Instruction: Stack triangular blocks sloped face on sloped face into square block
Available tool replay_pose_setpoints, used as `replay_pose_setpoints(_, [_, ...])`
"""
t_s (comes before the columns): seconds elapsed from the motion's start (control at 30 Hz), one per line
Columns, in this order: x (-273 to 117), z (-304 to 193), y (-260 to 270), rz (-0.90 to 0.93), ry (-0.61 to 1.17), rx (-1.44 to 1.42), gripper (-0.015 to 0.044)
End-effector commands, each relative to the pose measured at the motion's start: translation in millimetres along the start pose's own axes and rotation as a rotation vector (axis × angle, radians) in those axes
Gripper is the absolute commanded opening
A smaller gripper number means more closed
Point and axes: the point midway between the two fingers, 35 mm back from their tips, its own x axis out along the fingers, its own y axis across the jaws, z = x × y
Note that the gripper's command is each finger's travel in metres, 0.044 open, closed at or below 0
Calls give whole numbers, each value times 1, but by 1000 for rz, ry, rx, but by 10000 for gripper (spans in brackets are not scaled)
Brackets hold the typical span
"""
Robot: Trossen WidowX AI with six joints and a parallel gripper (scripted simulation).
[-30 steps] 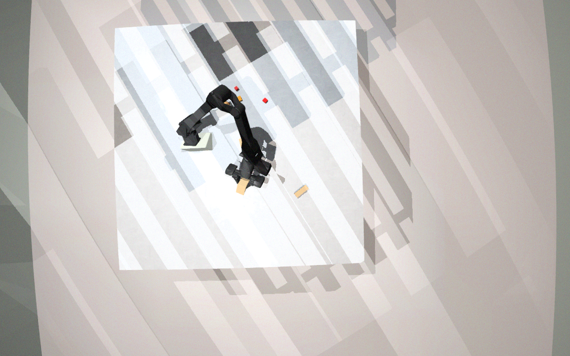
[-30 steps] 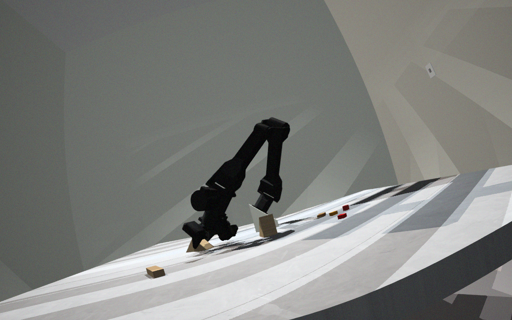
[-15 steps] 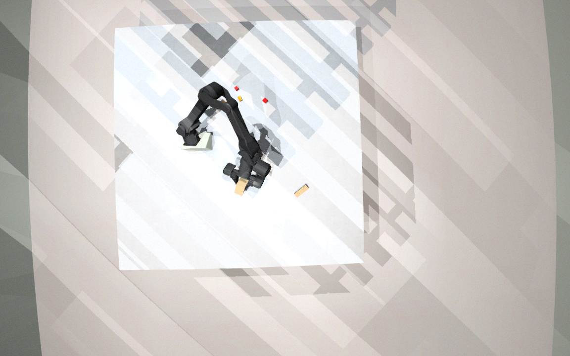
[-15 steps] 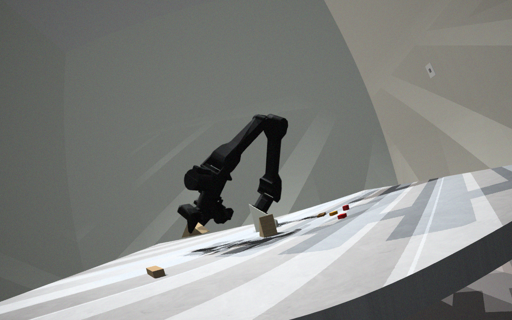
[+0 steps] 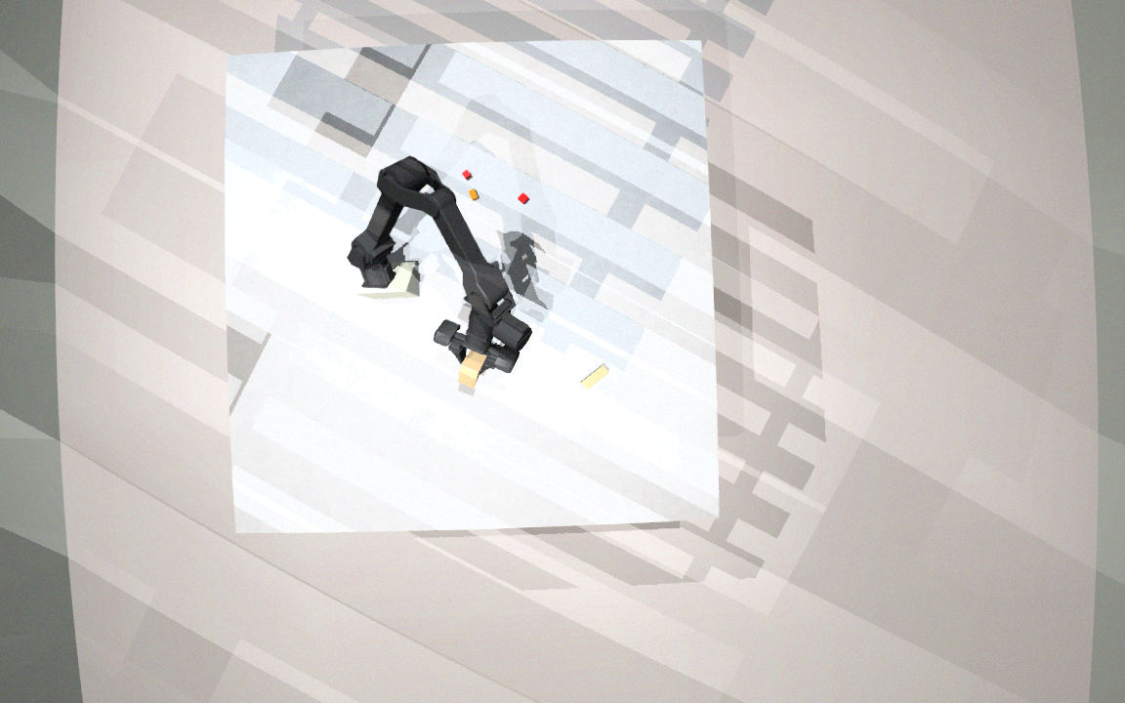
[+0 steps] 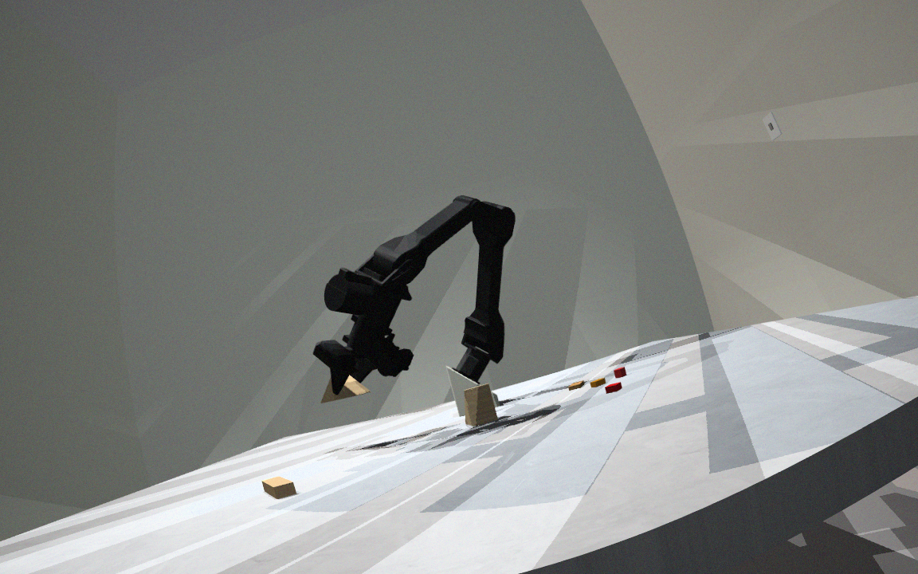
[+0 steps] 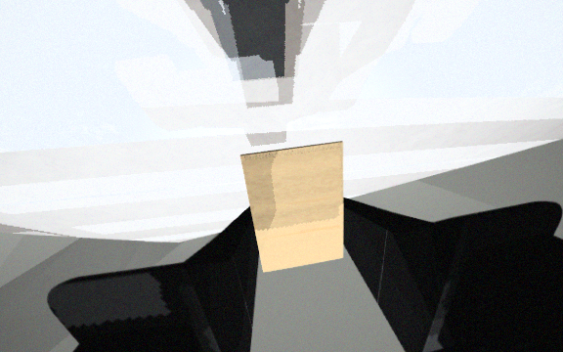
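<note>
My gripper [image 5: 474, 357] [image 6: 350, 386] [image 7: 291, 205] is shut on one wooden triangular block [image 5: 469, 373] [image 6: 357, 386] [image 7: 301, 200], with a finger on each side. The block is held clear above the table [image 5: 356, 454] [image 6: 405, 528], its peak upward in the exterior view. The other triangular block [image 6: 480, 405] stands on the table near the arm's base, to the right of the held one in the exterior view. It is apart from the held block. The arm hides it in the top view, and it does not show in the wrist view.
A low wooden block [image 5: 595, 376] [image 6: 278, 487] lies apart from the arm. Beyond the arm lie two red cubes [image 5: 466, 175] [image 5: 522, 198] [image 6: 620, 371] [image 6: 613, 387], an orange block [image 5: 473, 194] [image 6: 597, 383] and a small tan block [image 6: 575, 385]. The pale base plate [image 5: 406, 281] is under the arm.
</note>
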Motion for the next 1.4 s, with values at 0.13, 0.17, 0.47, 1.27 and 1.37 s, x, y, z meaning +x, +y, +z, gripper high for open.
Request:
replay_pose_setpoints(0.13, [2,-2,0,15,-47,56,0])
replay_pose_setpoints(0.17, [3,-2,1,21,-65,79,0])
replay_pose_setpoints(0.47, [9,-7,2,87,-234,289,0])
replay_pose_setpoints(1.27, [8,-24,0,334,-698,866,0])
replay_pose_setpoints(1.37, [7,-24,0,342,-711,882,0])
